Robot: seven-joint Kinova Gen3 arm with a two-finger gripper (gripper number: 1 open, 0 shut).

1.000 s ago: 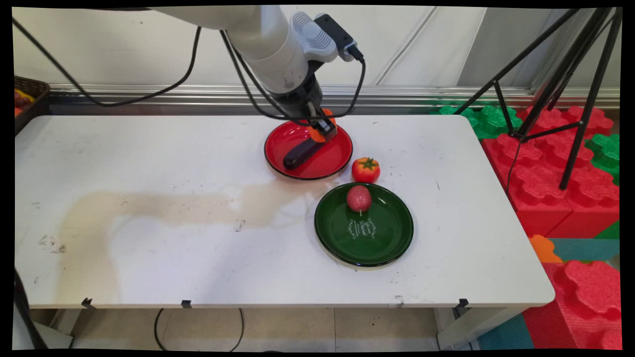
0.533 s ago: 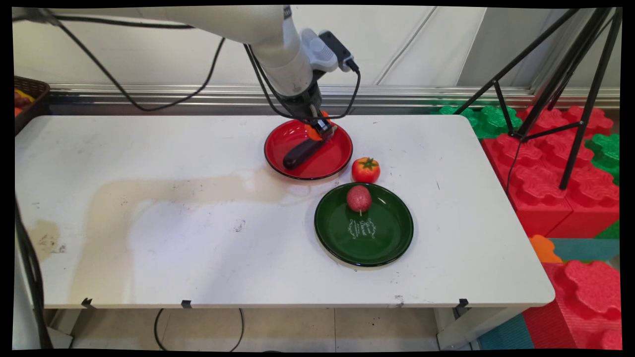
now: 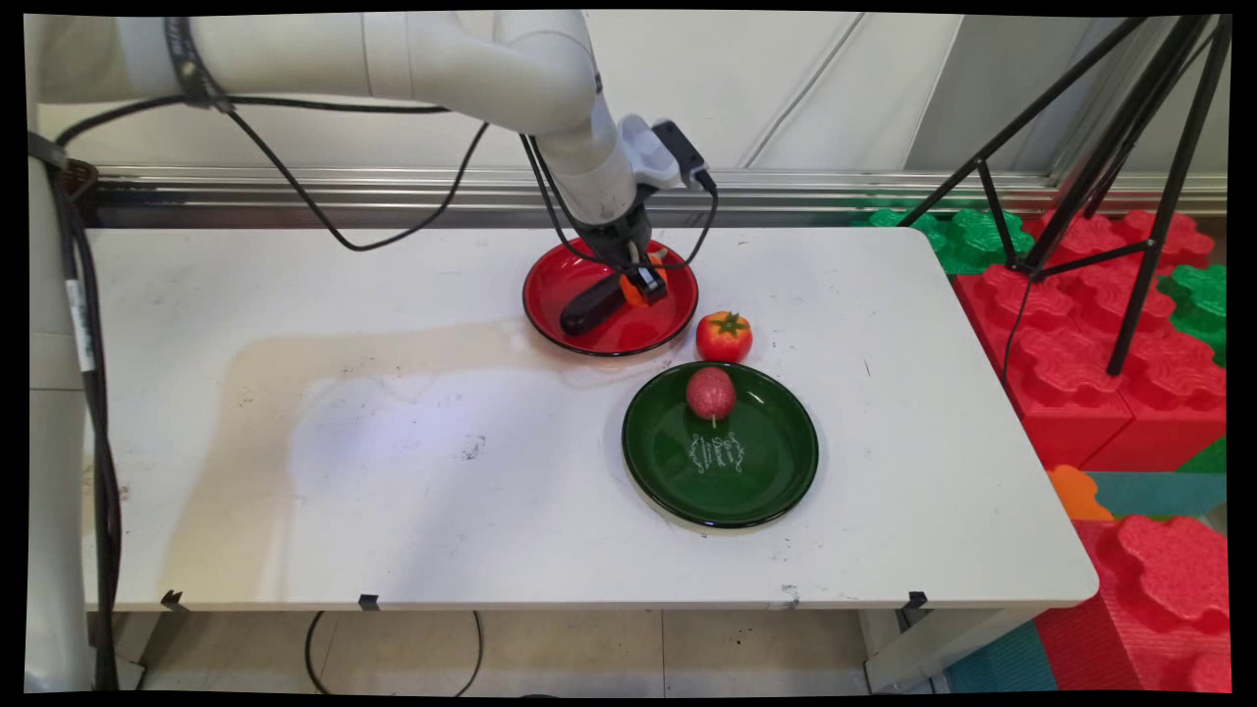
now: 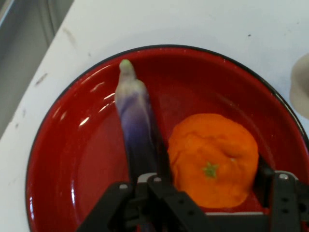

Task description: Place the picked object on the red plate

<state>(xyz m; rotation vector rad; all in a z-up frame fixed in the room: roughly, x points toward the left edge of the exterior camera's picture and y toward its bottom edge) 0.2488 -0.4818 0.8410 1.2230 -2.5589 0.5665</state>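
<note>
Spanning most of the main view, the white table [image 3: 393,471] carries, right of centre, a green plate [image 3: 746,481] with a speckled reddish fruit [image 3: 711,393] near its upper rim; just above it a tomato [image 3: 725,336] stands on the bare tabletop, close beside the red plate [image 3: 565,285] at upper centre. The white arm [image 3: 442,59] reaches in from the upper left, trailing black cables, and its gripper [image 3: 643,285] is lowered into the red plate, covering most of the orange [image 3: 633,292] there; a dark eggplant [image 3: 589,306] lies slantwise to the gripper's lower left. At right, a black tripod [image 3: 1129,167] stands over red and green foam blocks [image 3: 1090,373]. The hand view alone shows the orange [image 4: 212,159] whole, round and dimpled with a small green stem scar, touching the purple, pale-tipped eggplant [image 4: 137,130] at its left. The gripper [image 4: 207,205] is clenched on the orange, fingers at either side.
</note>
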